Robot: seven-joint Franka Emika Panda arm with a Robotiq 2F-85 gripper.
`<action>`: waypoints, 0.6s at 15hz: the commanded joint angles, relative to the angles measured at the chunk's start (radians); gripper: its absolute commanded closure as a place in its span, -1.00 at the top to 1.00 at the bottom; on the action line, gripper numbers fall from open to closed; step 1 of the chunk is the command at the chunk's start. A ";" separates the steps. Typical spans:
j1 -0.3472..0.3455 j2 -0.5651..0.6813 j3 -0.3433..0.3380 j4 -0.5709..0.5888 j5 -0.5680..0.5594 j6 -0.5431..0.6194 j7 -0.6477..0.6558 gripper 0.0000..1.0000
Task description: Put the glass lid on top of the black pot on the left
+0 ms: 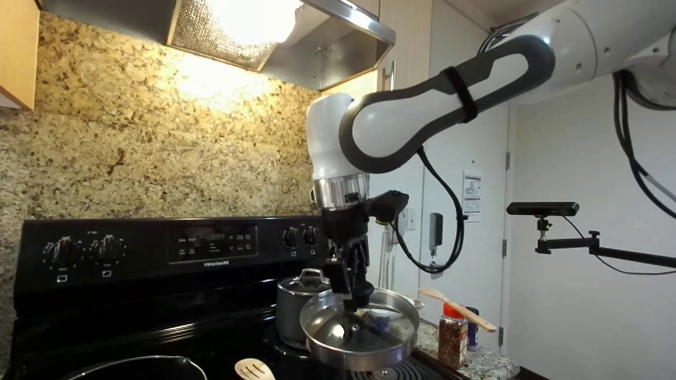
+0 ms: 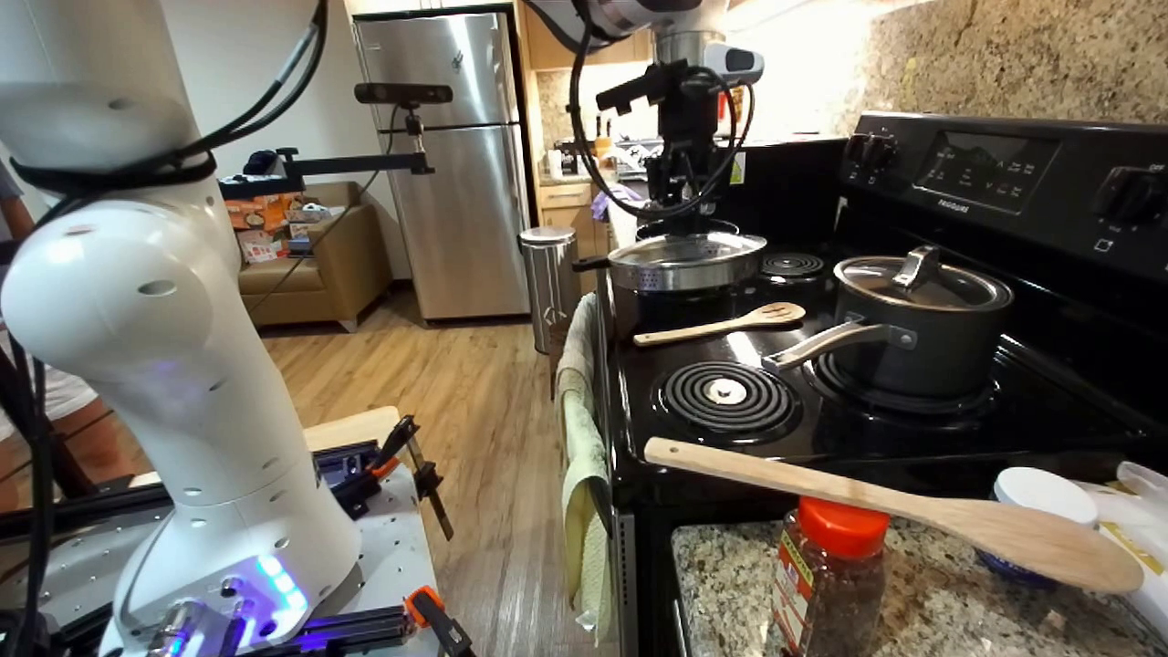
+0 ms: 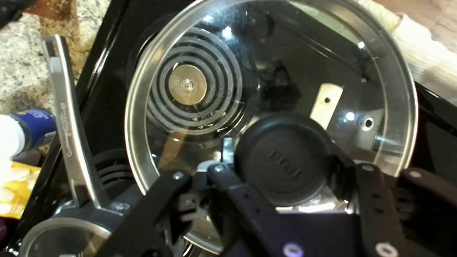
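The glass lid (image 1: 369,343) has a shiny metal rim and a black knob. It hangs in the air above the stove in both exterior views (image 2: 689,266) and fills much of the wrist view (image 3: 135,125). My gripper (image 1: 355,300) is shut on the lid's knob from above; its fingers (image 3: 284,159) sit on both sides of the knob in the wrist view. The black pot (image 1: 148,368) shows only as a dark rim and inside at the bottom left of an exterior view. A black handle (image 2: 591,264) sticks out beside the lid; I cannot tell whose it is.
A grey steel pot (image 2: 922,347) with its own lid stands on the back burner. A slotted wooden spoon (image 2: 730,326) lies on the stove. A wooden spoon (image 2: 894,502) rests across a red-capped jar (image 2: 826,575) on the counter. The range hood (image 1: 338,37) hangs above.
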 commanded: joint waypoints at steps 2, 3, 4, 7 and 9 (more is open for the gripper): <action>0.071 0.096 0.063 0.288 -0.177 -0.248 0.028 -0.30; 0.089 0.124 0.074 0.342 -0.207 -0.290 0.017 -0.30; 0.108 0.163 0.086 0.402 -0.235 -0.328 -0.003 -0.30; 0.159 0.284 0.102 0.566 -0.295 -0.380 -0.065 -0.30; 0.183 0.368 0.103 0.665 -0.313 -0.348 -0.140 -0.30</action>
